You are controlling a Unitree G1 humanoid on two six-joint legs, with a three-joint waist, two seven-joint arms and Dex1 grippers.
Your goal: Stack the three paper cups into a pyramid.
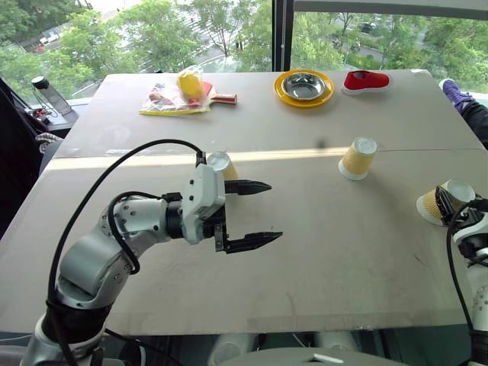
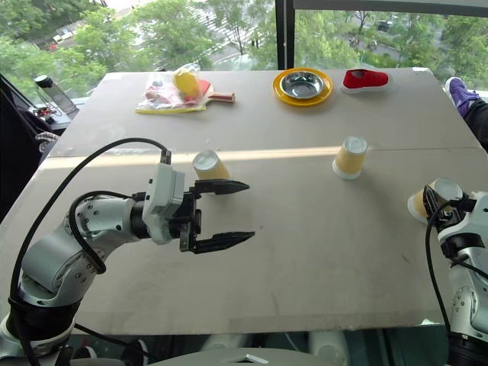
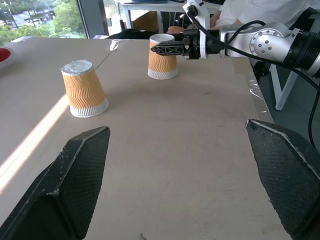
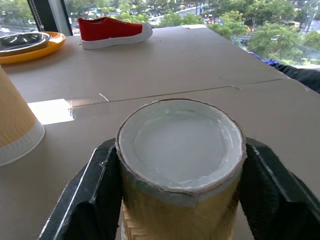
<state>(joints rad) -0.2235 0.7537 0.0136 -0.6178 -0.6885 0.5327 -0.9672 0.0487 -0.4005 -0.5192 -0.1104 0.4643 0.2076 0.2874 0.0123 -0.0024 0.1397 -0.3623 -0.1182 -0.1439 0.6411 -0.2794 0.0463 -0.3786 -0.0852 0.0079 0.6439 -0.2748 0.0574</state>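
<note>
We see a wide tan tabletop (image 1: 320,252) by a window, with three yellow-tan ribbed paper cups on it, all upside down with their white bases up. Our right claw (image 4: 175,200) is at the tabletop's right edge, and its two black fingers (image 4: 87,200) are pressed against both sides of the first cup (image 4: 181,165), clamping it; this cup (image 1: 442,202) sits upside down on the tabletop, with the fingers across its upper part. The second cup (image 1: 357,158) stands free on the tabletop, ahead of the right claw and off to its left, well apart from it. Our left claw (image 1: 255,215) hovers above the tabletop's middle, pointing toward the right, its two fingers spread wide apart and holding nothing. The third cup (image 2: 209,165) stands just beyond the left claw's farther finger, close beside it; we cannot tell whether they touch. No cup rests on another, so the pyramid is not built. Far beyond both claws, along the window edge, lie a yellow plate (image 1: 304,97) holding a steel bowl (image 1: 303,85), a red shoe (image 1: 366,81) to its right, and to its left a clear bag of small items (image 1: 171,97) beside a red paddle (image 1: 217,96).
</note>
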